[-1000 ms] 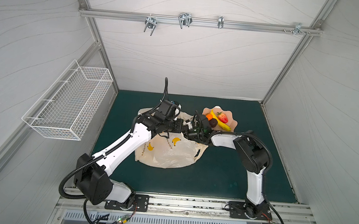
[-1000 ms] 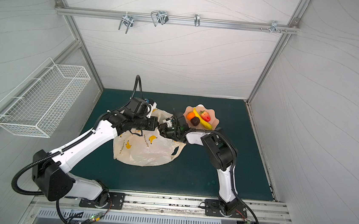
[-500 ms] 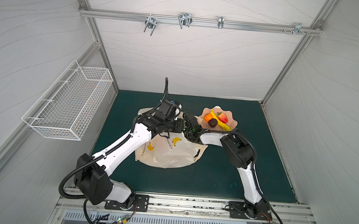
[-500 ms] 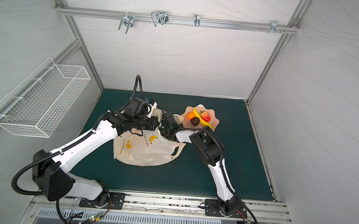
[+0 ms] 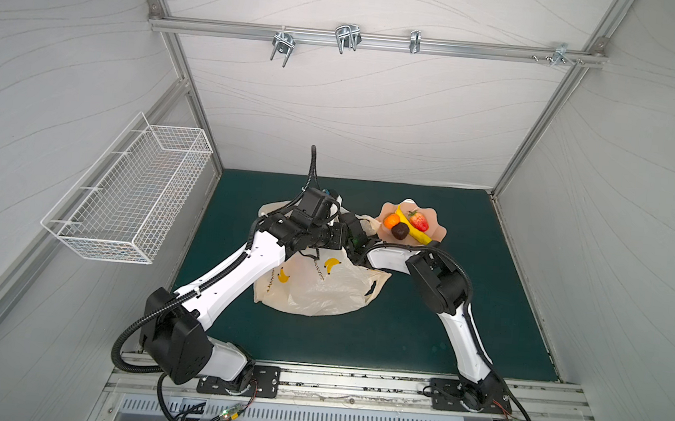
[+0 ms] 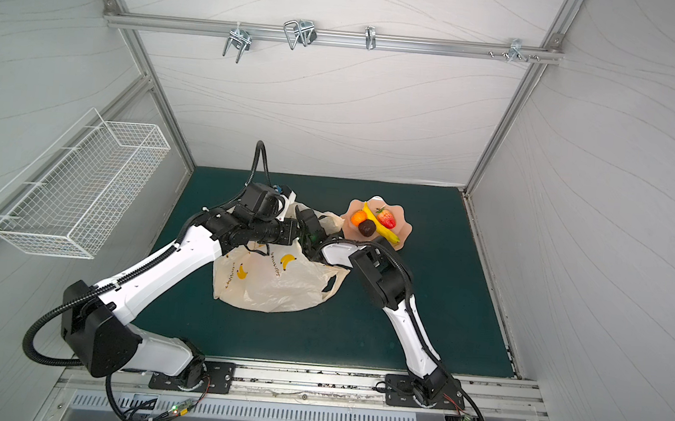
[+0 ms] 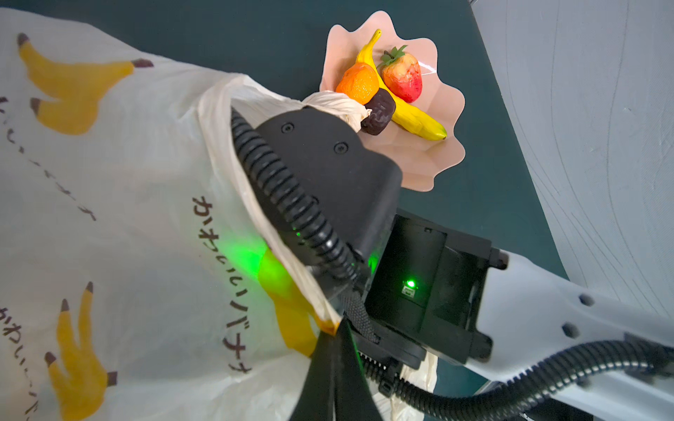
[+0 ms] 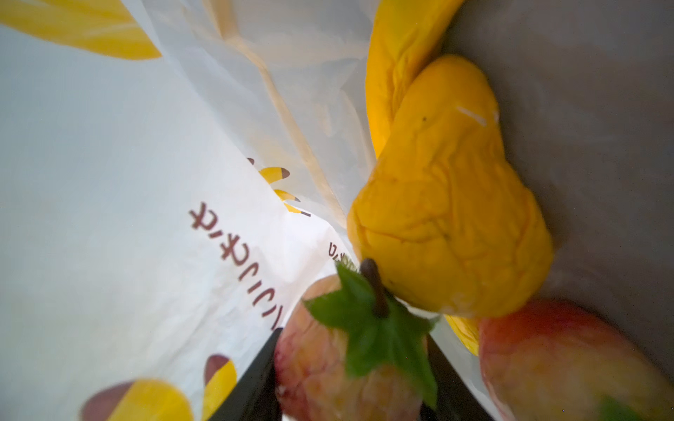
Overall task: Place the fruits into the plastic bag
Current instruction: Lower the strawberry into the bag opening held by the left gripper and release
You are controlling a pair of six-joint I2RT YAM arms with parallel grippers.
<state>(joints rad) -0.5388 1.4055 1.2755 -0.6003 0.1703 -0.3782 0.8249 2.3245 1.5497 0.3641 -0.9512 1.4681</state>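
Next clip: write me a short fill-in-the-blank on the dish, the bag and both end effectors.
The pale pink scalloped dish holds ___ toy fruits.
The left end effector, shut, pinches the rim of the cream, banana-print plastic ___.
Inside the bag, the right end effector grips a red, green-leafed toy ___.
Beside it lies a wrinkled ___ toy pear.
Missing: four; bag; strawberry; yellow.
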